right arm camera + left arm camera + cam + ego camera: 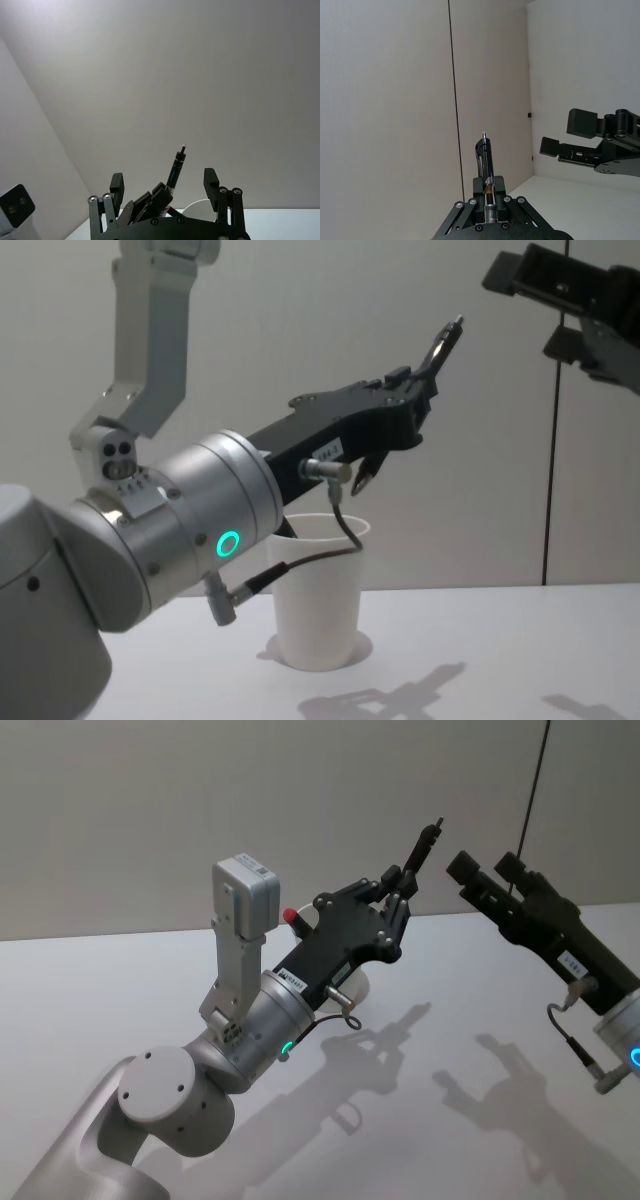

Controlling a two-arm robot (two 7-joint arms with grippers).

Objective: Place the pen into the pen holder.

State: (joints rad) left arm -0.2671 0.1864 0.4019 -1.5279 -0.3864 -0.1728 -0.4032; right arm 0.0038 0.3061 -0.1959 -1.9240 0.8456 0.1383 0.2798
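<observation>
My left gripper [400, 885] is raised above the white table [120, 990] and shut on a black pen [427, 838], which slants upward past its fingers. From the left wrist, the pen [485, 159] rises straight out of the shut fingers. In the chest view, the pen [446, 344] and gripper [416, 392] hang above and slightly right of the pen holder [318, 605], a white paper cup standing upright on the table. Its rim [199, 207] also peeks up in the right wrist view. My right gripper [486, 870] is held up at the right, open and with nothing in it.
A plain wall with a thin dark vertical seam [454, 100] stands behind the table. The left arm's grey wrist and its cable [345, 525] pass just in front of the cup. Bare table [520, 640] lies to the right of the cup.
</observation>
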